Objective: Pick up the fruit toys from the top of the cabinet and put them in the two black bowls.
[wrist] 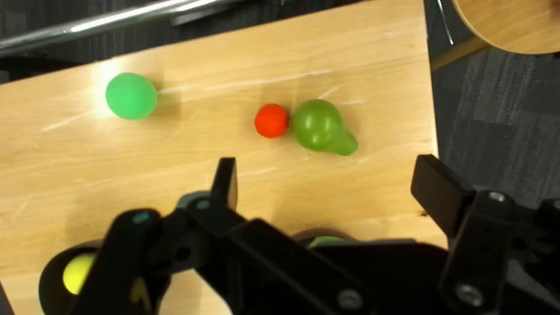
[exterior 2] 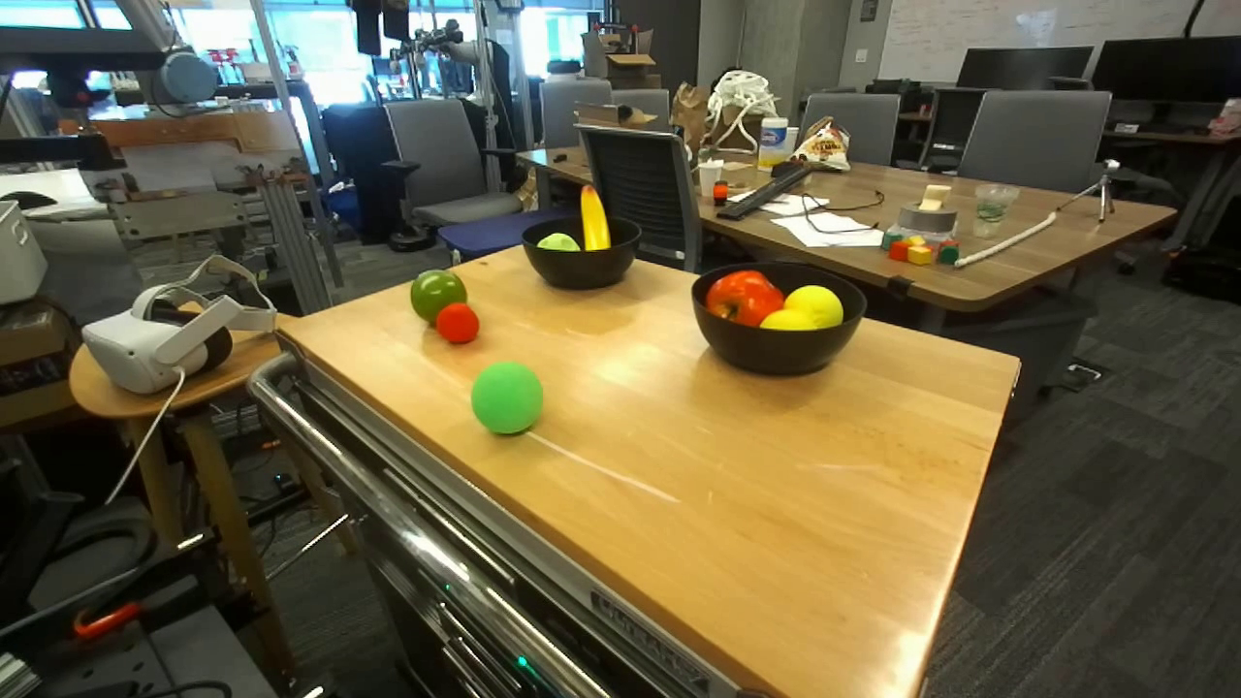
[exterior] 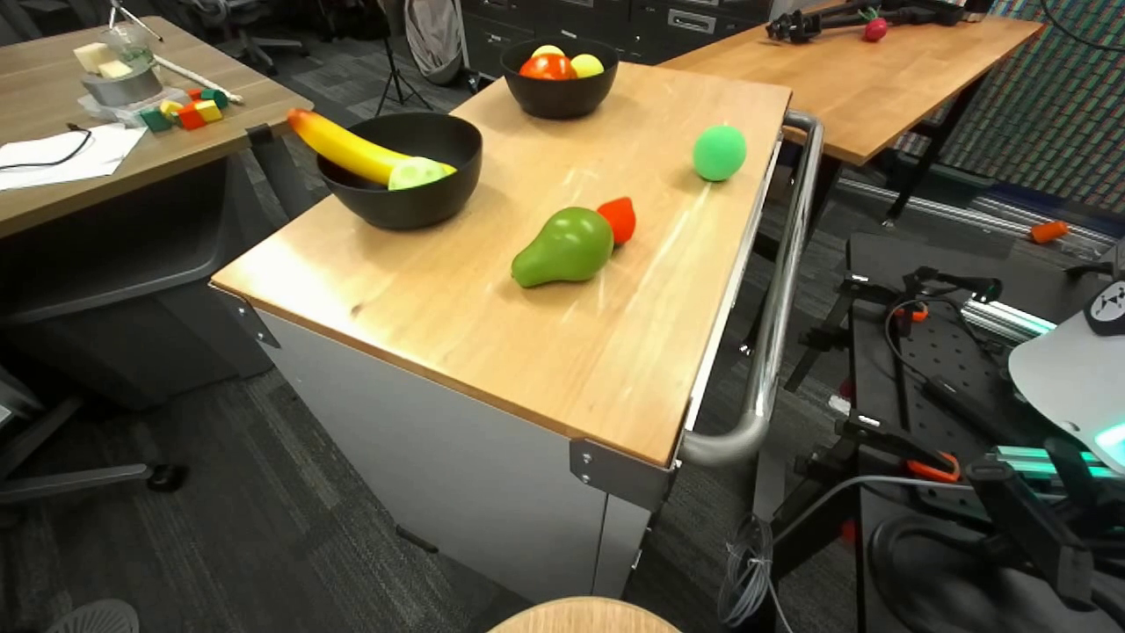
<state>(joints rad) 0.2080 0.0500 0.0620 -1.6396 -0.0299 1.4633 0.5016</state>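
A green pear (exterior: 567,248) lies beside a small red fruit (exterior: 618,220) on the cabinet top (exterior: 422,325). A green ball (exterior: 720,153) sits apart near the handle-side edge. One black bowl (exterior: 413,207) holds a banana (exterior: 352,151) and a pale green piece (exterior: 419,173). The other black bowl (exterior 2: 776,341) holds a red fruit (exterior 2: 745,298) and yellow fruits (exterior 2: 814,306). In the wrist view my gripper (wrist: 328,175) is open and empty above the top, with the pear (wrist: 319,127) beyond its fingertips. It partly hides both bowls there. Of the exterior views, only the second shows its fingers, at the top edge.
A metal handle bar (exterior: 795,255) runs along one cabinet side. A wooden table (exterior: 914,79) and a desk with blocks (exterior: 53,207) stand nearby. A round stool (exterior 2: 92,388) bears a white headset (exterior 2: 145,349).
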